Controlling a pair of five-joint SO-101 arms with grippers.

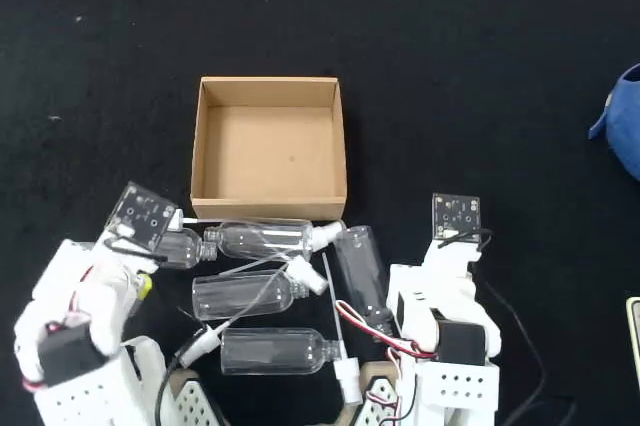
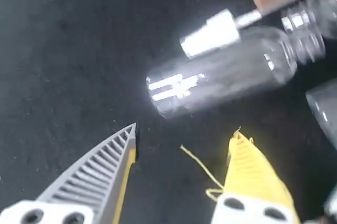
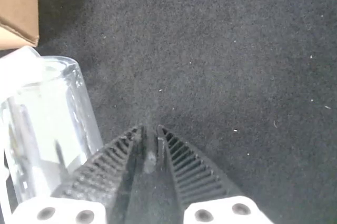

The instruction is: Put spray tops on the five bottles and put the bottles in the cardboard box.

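Several clear bottles lie on the black table in front of the open cardboard box. One bottle has a white spray top at its neck; another bottle lies nearest the arms with a spray top by its mouth. My left gripper is open just short of the base of a lying bottle, with a loose spray top beyond it. My right gripper is shut and holds nothing, beside a bottle near the box corner.
A loose spray top with its tube lies by the left arm's base. A blue object sits at the table's right edge. Open black tabletop extends to the right of the box and behind it.
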